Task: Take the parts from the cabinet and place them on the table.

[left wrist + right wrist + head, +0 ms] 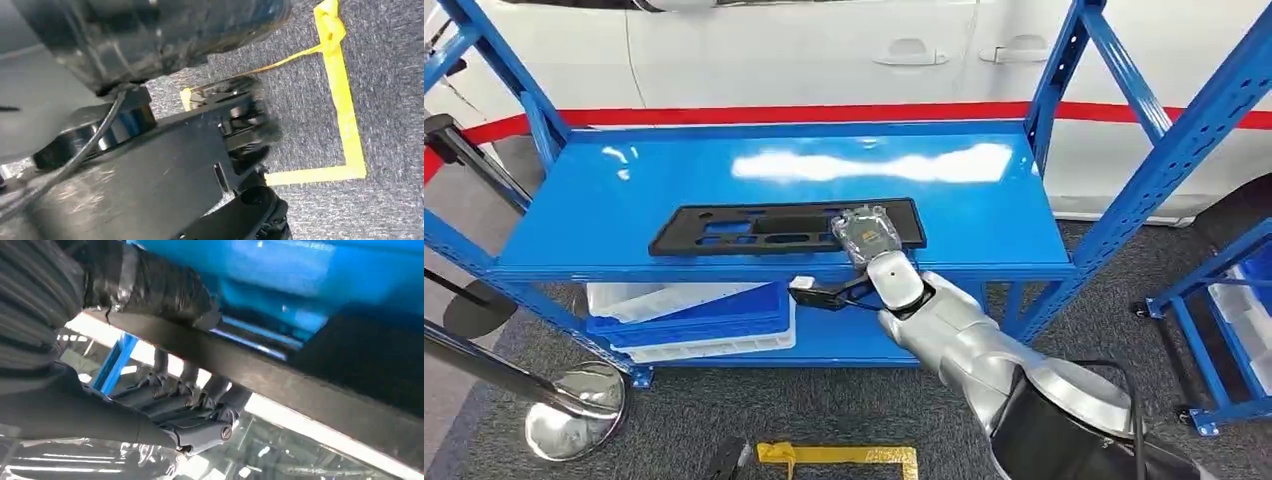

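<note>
Progress looks early: right robot hand (865,236) grasps the black part (774,228), not yet off the shelf (624,190).

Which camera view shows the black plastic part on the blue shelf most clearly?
The head view: the whole black part lies flat on the blue shelf, with the right hand at one end of it. The right wrist view shows a close, dark edge of it between thumb and fingers. The left wrist view looks at the floor.
</note>
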{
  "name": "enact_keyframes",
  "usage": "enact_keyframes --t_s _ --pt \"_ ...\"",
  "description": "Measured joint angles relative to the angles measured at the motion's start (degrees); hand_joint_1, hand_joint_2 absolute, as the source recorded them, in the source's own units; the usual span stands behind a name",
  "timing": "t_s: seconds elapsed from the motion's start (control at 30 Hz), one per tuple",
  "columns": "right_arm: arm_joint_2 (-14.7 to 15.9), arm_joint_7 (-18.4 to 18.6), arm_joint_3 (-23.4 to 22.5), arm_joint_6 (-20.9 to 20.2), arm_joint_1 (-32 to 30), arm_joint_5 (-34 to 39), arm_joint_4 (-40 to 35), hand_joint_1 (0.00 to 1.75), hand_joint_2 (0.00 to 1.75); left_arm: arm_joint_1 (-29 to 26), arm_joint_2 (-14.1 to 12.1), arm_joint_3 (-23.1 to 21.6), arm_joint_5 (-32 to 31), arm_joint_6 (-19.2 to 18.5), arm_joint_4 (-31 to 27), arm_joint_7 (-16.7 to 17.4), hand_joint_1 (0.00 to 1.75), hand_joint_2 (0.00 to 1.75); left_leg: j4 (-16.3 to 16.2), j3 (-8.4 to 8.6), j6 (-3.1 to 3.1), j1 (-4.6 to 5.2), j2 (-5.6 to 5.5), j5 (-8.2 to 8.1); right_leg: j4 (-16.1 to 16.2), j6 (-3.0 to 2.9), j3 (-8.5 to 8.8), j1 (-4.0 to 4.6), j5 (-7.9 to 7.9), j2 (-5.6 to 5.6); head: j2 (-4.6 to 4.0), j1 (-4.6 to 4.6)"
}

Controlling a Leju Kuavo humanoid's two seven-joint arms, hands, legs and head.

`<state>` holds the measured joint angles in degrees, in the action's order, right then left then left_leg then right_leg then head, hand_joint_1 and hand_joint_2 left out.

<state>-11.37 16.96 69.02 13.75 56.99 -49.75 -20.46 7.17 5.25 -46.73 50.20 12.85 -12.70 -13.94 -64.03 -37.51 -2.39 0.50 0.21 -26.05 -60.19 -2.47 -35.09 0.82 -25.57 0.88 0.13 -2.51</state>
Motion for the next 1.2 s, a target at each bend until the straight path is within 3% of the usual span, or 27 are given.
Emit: enact_keyframes --t_s 0.03,0.07,0.17,0.23,0.27,0.3,0.37,0.4,0.43,0.47,0.5,0.57,0.6,0.63,0.7,0.77,0.8,0.87,0.9,0.93,0.97,1.07,1.1,1.13,1.2 --pt "-0.1 0.1 0.0 0.2 0.0 -0.3 0.0 1.75 1.75 0.0 0.0 0.0 -0.3 0.0 0.0 0.0 0.0 0.0 4.1 1.75 -0.59 0.43 -0.13 0.64 0.1 -0.03 0.14 -0.07 -0.04 0.02 0.0 0.0" --pt "-0.1 0.2 0.0 0.2 0.2 -0.5 0.0 1.75 1.75 0.1 -0.1 -0.1 -0.5 0.0 0.0 0.1 0.0 0.0 4.5 2.35 -0.72 0.57 -0.22 0.04 0.3 0.11 0.05 0.07 0.02 -0.01 0.0 0.22" --pt "-0.1 0.4 0.0 0.7 0.3 -1.8 0.0 1.75 1.75 0.0 -0.1 -0.8 -1.2 0.0 0.0 0.3 0.0 0.0 5.5 2.72 -0.6 1.14 -0.2 0.51 0.5 0.72 -0.02 -0.43 0.28 0.14 0.0 0.02" --pt "-0.1 0.7 0.0 1.2 0.4 -2.4 0.0 1.71 1.75 0.0 -0.1 -1.0 -1.5 0.1 0.0 0.3 0.0 0.0 6.9 3.46 -0.55 0.41 0.03 1.16 0.9 1.35 0.26 0.06 0.24 0.2 0.0 0.05" --pt "-0.1 0.9 -0.1 1.5 0.4 -2.7 0.1 1.71 1.75 0.0 -0.1 -1.0 -1.5 0.1 0.0 0.4 0.0 0.0 7.6 3.86 -0.5 0.23 0.22 1.46 0.3 1.56 0.19 -0.21 -0.18 -0.04 0.0 0.04" --pt "-0.1 1.0 -0.1 1.9 0.5 -2.9 0.1 1.71 1.75 0.0 -0.1 -1.0 -1.5 0.1 0.0 0.4 0.0 0.0 7.8 4.09 -0.71 0.14 0.23 1.57 -1.8 1.83 -0.77 -0.22 -1.97 -0.24 0.0 0.33" --pt "-0.1 1.1 -0.1 3.0 0.3 -3.5 0.1 1.71 1.75 0.0 0.0 -1.2 -1.6 0.1 0.0 0.4 0.0 0.0 7.8 4.02 -0.75 0.07 0.37 1.57 -11.8 2.36 -5.37 -0.63 -6.94 -0.29 0.0 0.37" --pt "-0.1 1.2 -0.1 3.3 0.0 -3.6 0.2 1.71 1.75 -0.1 -0.1 -1.2 -1.6 0.2 0.0 0.5 0.0 0.0 7.8 3.95 -0.75 0.06 0.39 1.57 -15.1 2.56 -6.97 -0.83 -7.97 -0.3 0.0 0.33" --pt "-0.1 1.2 -0.1 3.6 -0.2 -3.8 0.2 1.71 1.75 -0.2 -0.1 -1.5 -1.6 0.3 0.0 0.5 0.0 0.0 7.7 3.89 -0.74 0.03 0.39 1.57 -16.8 2.77 -7.83 -1.05 -7.87 -0.36 0.0 0.37" --pt "-0.1 1.2 -0.1 3.8 -0.3 -3.8 0.2 1.71 1.75 -0.2 -0.1 -1.7 -1.6 0.4 0.0 0.5 0.0 0.0 7.6 3.87 -0.68 -0.02 0.38 1.53 -15.4 2.9 -7.18 -1.23 -6.52 -0.43 0.0 0.33" --pt "-0.1 1.2 -0.1 3.8 -0.2 -3.8 0.2 1.71 1.75 -0.2 0.0 -1.9 -1.7 0.4 0.0 0.5 0.0 0.0 7.4 3.9 -0.55 -0.07 0.37 1.43 -11.9 3.03 -5.35 -1.41 -4.3 -0.5 0.0 0.35" --pt "-0.1 1.2 -0.2 3.8 -0.1 -3.8 0.2 1.73 1.75 -0.2 0.0 -2.2 -1.7 0.4 0.0 0.5 0.0 0.0 6.6 3.82 0.0 -0.26 0.24 0.9 -1.7 3.24 -0.03 -1.68 0.42 -0.81 0.0 0.39" --pt "-0.1 1.2 -0.2 3.8 0.0 -3.8 0.2 1.71 1.75 -0.2 0.0 -2.4 -1.7 0.4 0.0 0.5 0.0 0.0 6.0 3.43 0.48 0.11 0.12 0.56 0.2 3.16 0.79 -1.47 -0.75 -0.81 0.0 0.39" --pt "-0.3 1.2 -0.2 3.9 0.0 -3.9 0.2 1.75 1.75 -0.2 0.0 -2.6 -1.7 0.4 0.0 0.5 0.0 0.0 5.7 3.15 0.68 0.02 0.09 0.55 0.3 2.41 0.87 -1.42 -0.57 -0.64 0.0 0.2" --pt "-0.3 1.1 -0.2 4.4 -0.1 -4.0 0.2 1.75 1.75 -0.2 0.0 -2.9 -1.7 0.5 0.0 0.5 0.0 0.0 5.9 3.1 1.14 -0.03 0.12 0.82 0.3 1.94 0.63 -1.12 -0.5 -0.62 0.0 0.18" --pt "-0.4 0.9 -0.5 6.1 -0.1 -4.0 0.1 1.75 1.75 -0.2 0.0 -3.1 -1.8 0.8 0.0 0.5 0.0 0.0 5.4 2.69 1.65 -0.26 0.09 0.16 0.9 1.07 0.85 -1.51 -0.04 -0.77 0.0 0.22" --pt "-0.4 0.5 -0.8 7.4 -0.1 -3.9 0.1 1.75 1.75 -0.3 -0.1 -3.2 -1.9 0.9 0.0 0.3 0.0 0.0 3.3 1.86 2.05 -0.28 0.05 -1.46 1.0 0.84 0.85 -1.53 0.05 -0.75 0.0 -0.19" --pt "-0.4 -0.5 -1.4 9.5 -0.3 -3.6 0.1 1.75 1.75 -0.3 -0.1 -3.5 -2.4 1.6 0.0 -0.4 0.0 0.0 -5.1 -1.89 2.61 -0.64 0.07 -5.71 1.0 0.56 0.68 -1.44 0.13 -0.76 0.0 -0.37" --pt "-0.3 -1.2 -1.8 10.8 -0.6 -3.2 0.1 1.75 1.75 -0.4 -0.2 -3.7 -2.8 2.4 0.0 -1.2 0.0 0.0 -9.4 -3.86 2.79 -0.71 0.08 -7.16 1.0 0.54 0.64 -1.38 0.13 -0.75 0.0 -0.35" --pt "-0.2 -2.1 -2.2 12.3 -0.8 -2.9 0.1 1.75 1.75 -0.5 -0.2 -3.9 -3.1 3.2 0.0 -2.3 0.0 0.0 -11.6 -4.95 2.86 -0.71 0.07 -7.41 1.0 0.54 0.63 -1.37 0.13 -0.71 0.0 -0.39" --pt "-0.1 -3.2 -2.8 14.0 -1.1 -2.6 0.0 1.75 1.75 -0.6 -0.2 -4.0 -3.5 4.1 0.0 -3.3 0.0 1.75 -11.2 -4.77 2.86 -0.72 0.07 -6.35 1.0 0.54 0.64 -1.37 0.13 -0.63 0.0 -0.35" --pt "0.4 -6.4 -4.6 18.0 -1.3 -1.5 -1.4 1.75 1.75 -0.6 -0.6 -4.2 -3.9 6.2 0.0 -5.0 0.0 1.75 0.1 0.5 2.44 -0.74 0.07 0.1 0.9 0.57 0.72 -1.37 0.11 -0.17 0.0 -0.39" --pt "0.6 -7.9 -5.8 19.9 -1.5 -1.4 -2.6 1.75 1.75 -0.5 -0.7 -4.3 -3.8 7.2 0.0 -5.9 0.0 1.75 5.0 2.75 2.09 -0.67 -0.02 0.74 0.9 0.66 0.62 -1.31 0.11 -0.02 0.0 -0.35" --pt "1.0 -8.9 -7.4 21.4 -1.8 -1.6 -4.3 1.75 1.75 -0.5 -0.8 -4.4 -3.5 8.0 0.0 -6.6 0.0 1.75 6.1 3.36 1.98 -0.34 -0.09 0.61 0.8 0.99 0.29 -1.03 0.19 0.12 0.0 -0.35" --pt "1.9 -10.4 -10.0 23.9 -3.7 -3.8 -8.1 1.75 1.75 -0.6 -1.0 -4.5 -3.3 8.5 0.0 -7.8 0.0 1.75 5.9 3.03 1.72 -0.31 -0.15 0.45 1.1 1.48 0.17 -1.07 0.38 0.12 0.0 -0.26"
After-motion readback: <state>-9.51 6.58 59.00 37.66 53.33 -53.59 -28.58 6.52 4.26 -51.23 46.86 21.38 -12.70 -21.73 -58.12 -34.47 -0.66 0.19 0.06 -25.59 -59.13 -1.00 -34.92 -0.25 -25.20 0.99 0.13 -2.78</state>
